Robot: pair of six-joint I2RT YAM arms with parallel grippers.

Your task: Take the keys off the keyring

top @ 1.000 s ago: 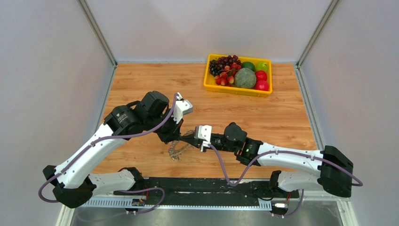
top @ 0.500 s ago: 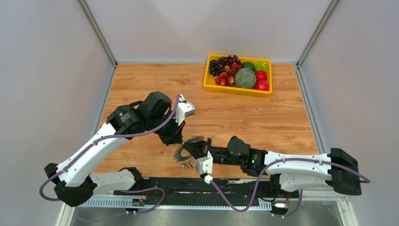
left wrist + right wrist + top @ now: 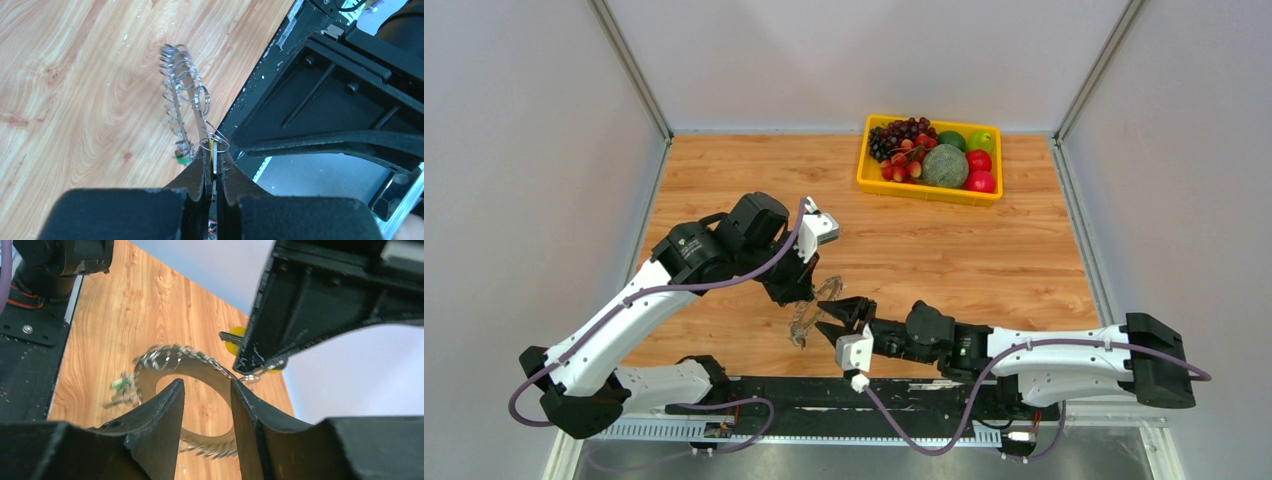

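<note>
The keyring [image 3: 805, 318], a flat grey metal ring fringed with small loops, hangs tilted on edge over the near middle of the wooden table. My left gripper [image 3: 809, 292] is shut on a yellow-headed key [image 3: 234, 334] attached to the ring's rim. The left wrist view shows the pinch [image 3: 214, 157] and the ring edge-on [image 3: 182, 95]. A green key [image 3: 181, 159] hangs at the ring's lower edge and also shows in the right wrist view [image 3: 120, 385]. My right gripper [image 3: 836, 315] is open and empty just right of the ring, its fingers [image 3: 165, 405] framing the ring's band [image 3: 200, 366].
A yellow basket [image 3: 864, 172] of fruit stands at the back right. The black base rail [image 3: 854, 395] runs along the near table edge just below both grippers. Grey walls enclose the table on the left, right and back.
My right arm swung toward the near edge and its gripper now points left at the ring. My left gripper stayed nearly in place.
</note>
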